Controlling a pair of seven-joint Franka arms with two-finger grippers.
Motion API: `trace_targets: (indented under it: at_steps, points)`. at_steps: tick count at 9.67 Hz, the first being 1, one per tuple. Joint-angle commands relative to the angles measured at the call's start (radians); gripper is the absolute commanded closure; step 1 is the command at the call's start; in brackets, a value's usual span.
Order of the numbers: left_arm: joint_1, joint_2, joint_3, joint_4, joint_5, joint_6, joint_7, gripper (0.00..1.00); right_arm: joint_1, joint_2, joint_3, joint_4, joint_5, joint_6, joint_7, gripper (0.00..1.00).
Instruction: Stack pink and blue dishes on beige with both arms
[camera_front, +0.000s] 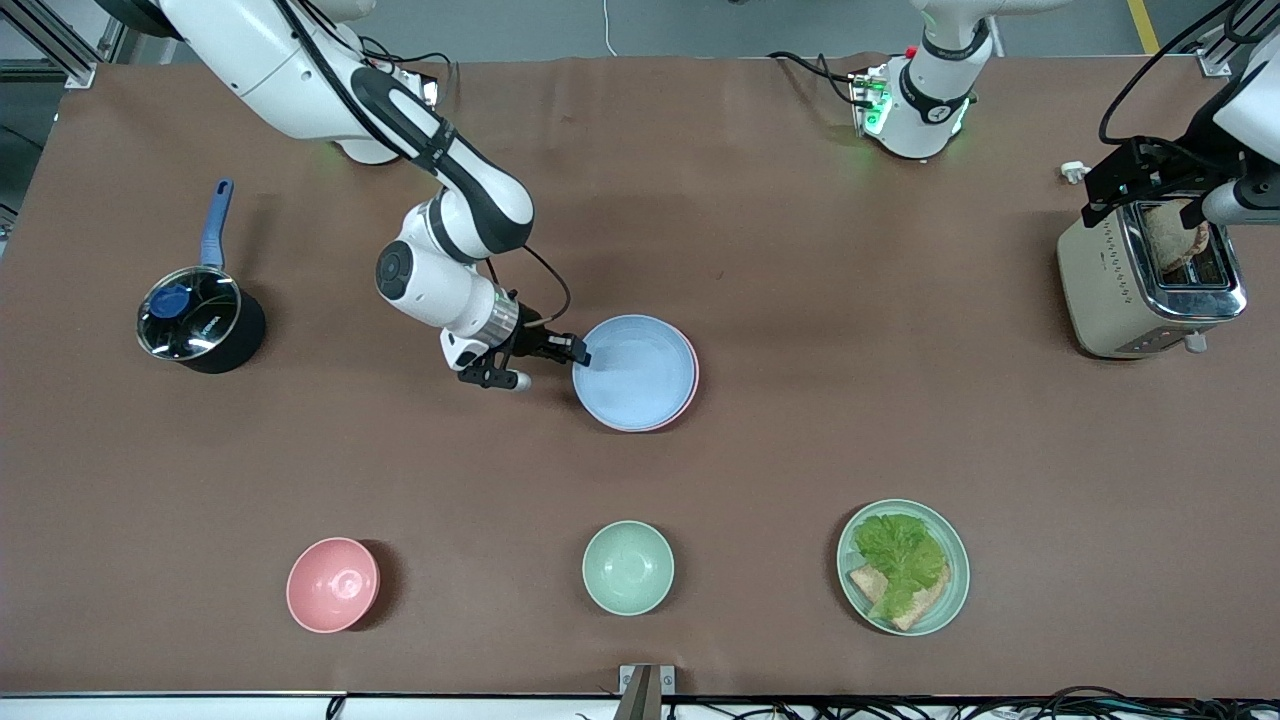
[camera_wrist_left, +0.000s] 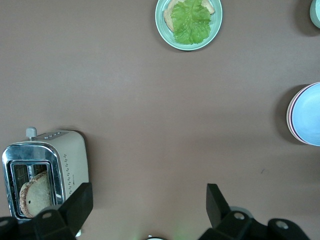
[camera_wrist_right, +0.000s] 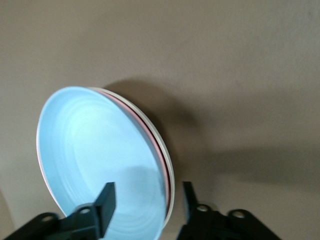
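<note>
The pale blue plate lies on top of a stack in the middle of the table. Under it the pink plate shows only as a thin rim. In the right wrist view the blue plate tops the pink rim and the cream-beige plate's edge at the bottom. My right gripper is open, one finger over the blue plate and one outside the stack's rim. My left gripper hangs open and holds nothing, over the table beside the toaster.
A toaster with bread stands at the left arm's end. A lidded saucepan sits at the right arm's end. Near the front camera are a pink bowl, a mint bowl and a mint plate with lettuce.
</note>
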Motion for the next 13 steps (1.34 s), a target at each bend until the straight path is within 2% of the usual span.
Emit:
trace_targets:
  at_steps: [1, 3, 5, 7, 8, 9, 11, 12, 13]
  points:
    - [-0.006, -0.007, 0.000, -0.038, -0.014, -0.008, -0.003, 0.00, -0.060, -0.118, -0.011, -0.013, 0.000, -0.049, -0.006, 0.00]
    - [-0.009, -0.007, -0.013, -0.042, -0.017, -0.032, -0.033, 0.00, -0.071, -0.212, -0.104, -0.019, -0.052, -0.076, -0.007, 0.00]
    - [-0.009, -0.004, -0.016, -0.042, -0.014, -0.039, -0.050, 0.00, -0.088, -0.289, -0.224, 0.012, -0.220, -0.232, -0.006, 0.00]
    - [-0.005, -0.004, -0.016, -0.038, -0.013, -0.039, -0.035, 0.00, -0.132, -0.355, -0.280, 0.069, -0.368, -0.404, -0.006, 0.00]
    - [-0.003, -0.004, -0.015, -0.038, -0.010, -0.039, -0.023, 0.00, -0.145, -0.390, -0.327, 0.104, -0.475, -0.490, -0.003, 0.00]
    - [-0.002, -0.004, -0.013, -0.038, -0.010, -0.040, -0.009, 0.00, -0.145, -0.416, -0.376, 0.155, -0.530, -0.576, 0.003, 0.00]
    - [0.004, -0.006, -0.004, -0.038, -0.010, -0.061, 0.014, 0.00, -0.132, -0.487, -0.491, 0.206, -0.541, -0.651, -0.012, 0.00]
    - [0.032, -0.007, -0.006, -0.036, -0.010, -0.071, 0.037, 0.00, -0.131, -0.530, -0.531, 0.245, -0.549, -0.735, -0.035, 0.00]
    - [0.044, -0.009, -0.006, -0.036, -0.010, -0.072, 0.065, 0.00, -0.131, -0.553, -0.559, 0.313, -0.549, -0.920, -0.074, 0.00]
